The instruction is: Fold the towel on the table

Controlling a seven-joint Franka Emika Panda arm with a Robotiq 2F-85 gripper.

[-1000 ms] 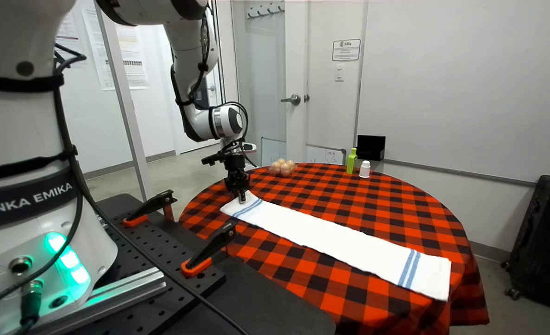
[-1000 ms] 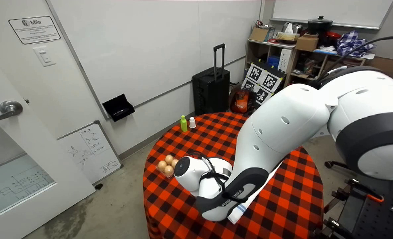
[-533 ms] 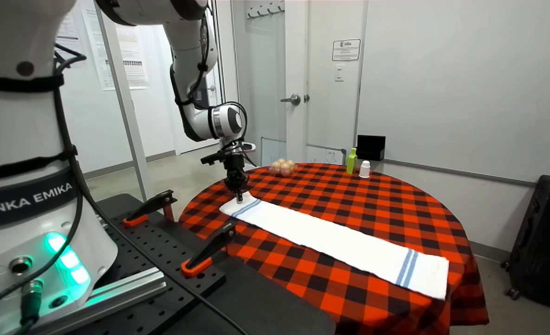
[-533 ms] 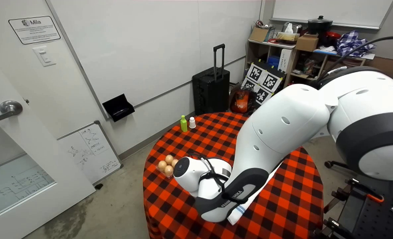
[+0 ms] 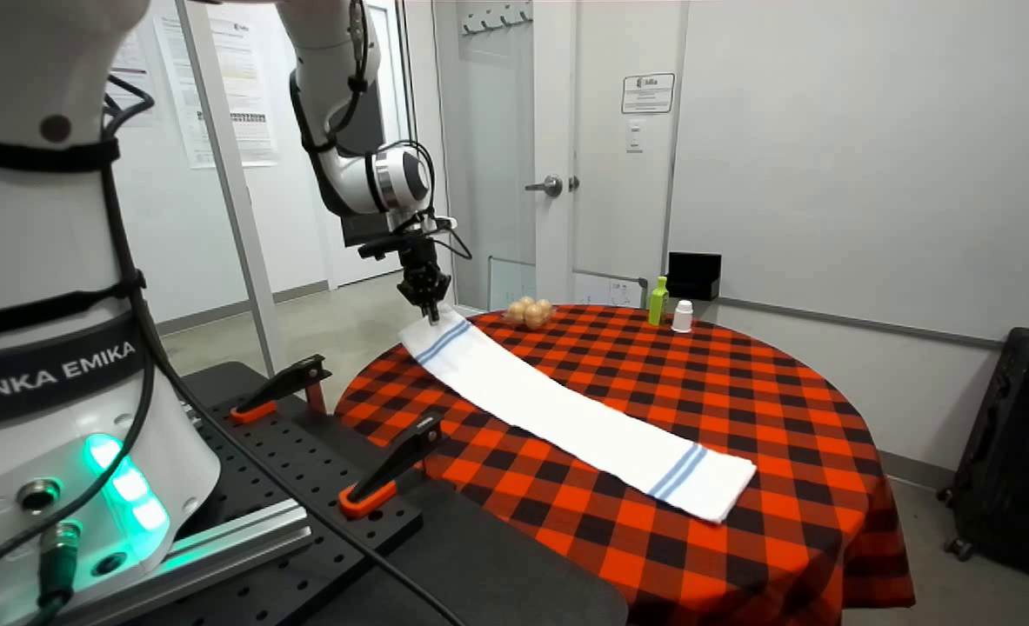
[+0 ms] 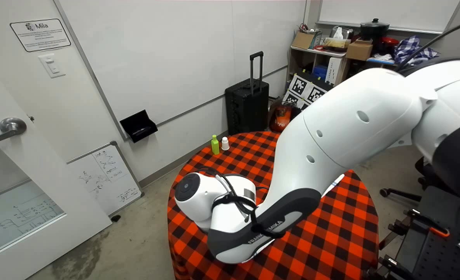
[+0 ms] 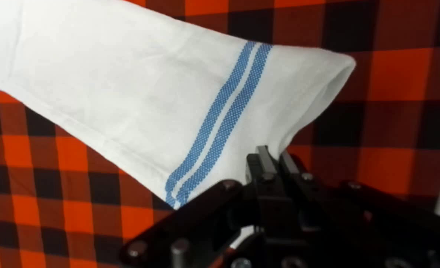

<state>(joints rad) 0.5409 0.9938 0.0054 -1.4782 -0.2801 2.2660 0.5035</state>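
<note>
- One short end of the towel (image 5: pixel 557 413) is clamped in my gripper (image 7: pixel 273 154): the tips stand close together, cloth caught between them, near the middle of that end.
- That end looks lifted off the table (image 5: pixel 784 417), I judge; the strip slopes down past its blue stripes and the rest lies flat on the checks, out to the far end (image 5: pixel 712 487).
- My coming move turns on the long axis. In an exterior view it runs slantwise from my grip across the table to that far end; in the wrist view the cloth stretches off to the upper left, away from my grip.
- So the fold, as I read it, asks me to carry my end back along that axis, over the cloth, and lay it toward the far stripes. No crosswise fold is made yet.
- Drawing the other way would likely drag the whole strip along instead of doubling it; drifting sideways would leave the edges askew.
- Eggs (image 5: pixel 529 313) sit near my end, apart from it; I would swing clear of them.
</note>
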